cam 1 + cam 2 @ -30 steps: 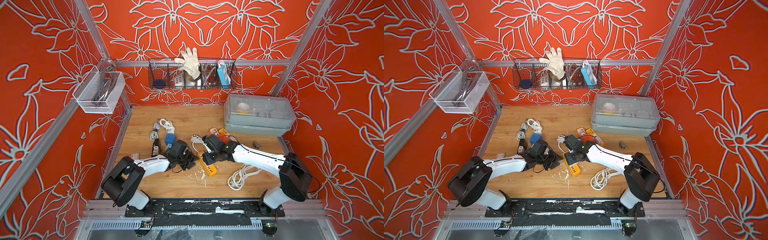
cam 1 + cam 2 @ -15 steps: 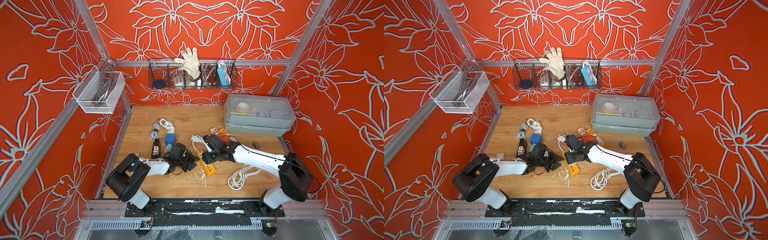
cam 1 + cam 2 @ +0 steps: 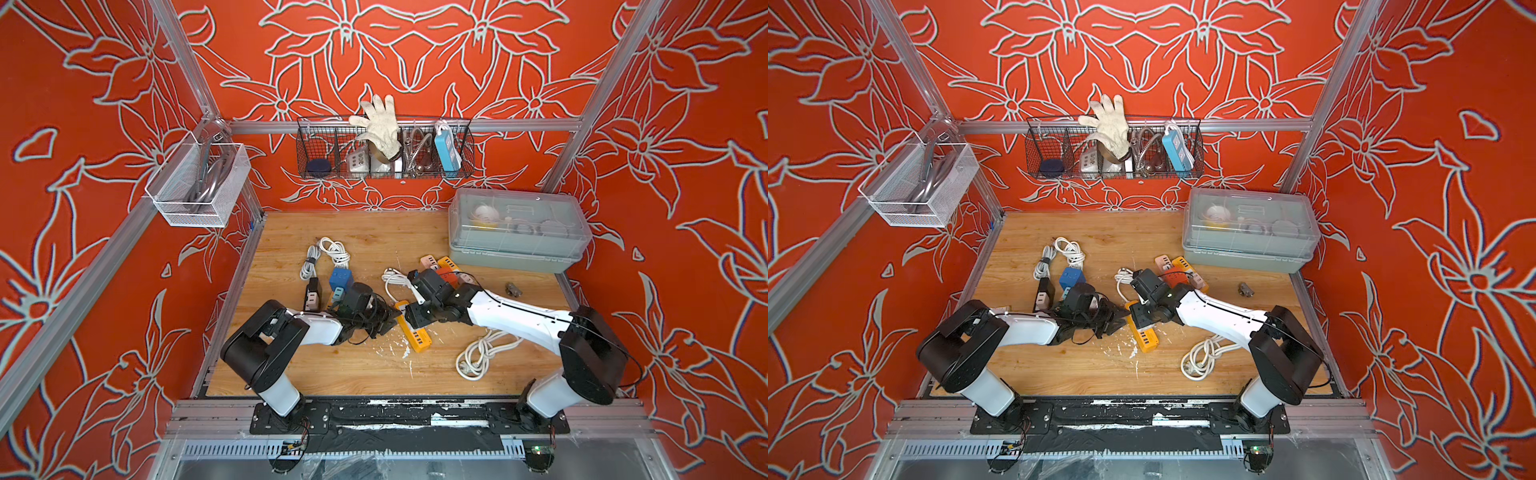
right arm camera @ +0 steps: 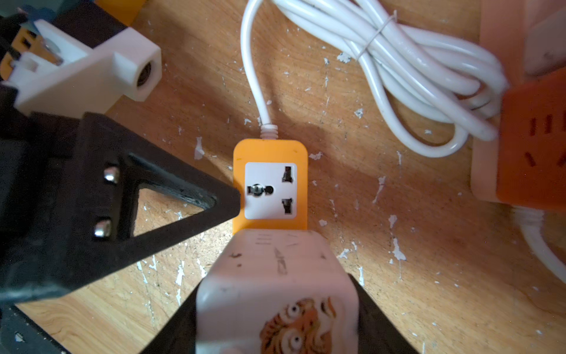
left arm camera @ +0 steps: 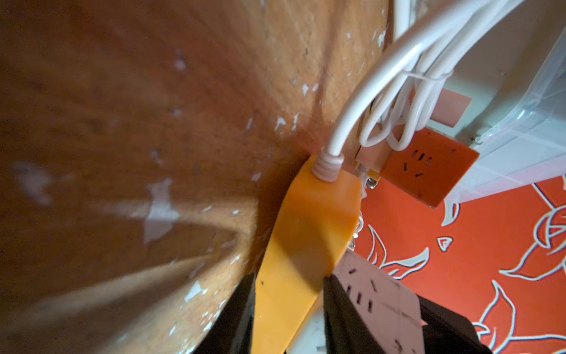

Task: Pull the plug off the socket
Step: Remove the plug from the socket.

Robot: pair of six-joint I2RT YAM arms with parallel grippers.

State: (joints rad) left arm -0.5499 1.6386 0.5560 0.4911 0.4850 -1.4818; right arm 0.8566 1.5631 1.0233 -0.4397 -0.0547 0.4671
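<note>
Right jaws clamp tiger-print plug [image 4: 277, 291], apparently seated in yellow socket strip [image 4: 269, 151], mid bench [image 3: 332, 374], toward strip's 11 o'clock end. Left jaws close in on strip from 9 o'clock. Best: pin strip flat, pull plug straight up, no twisting.

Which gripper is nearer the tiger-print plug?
Right. The right gripper grips the tiger-print plug by its sides; the left gripper is closing in on the yellow power strip next to it, at the empty socket.
</note>
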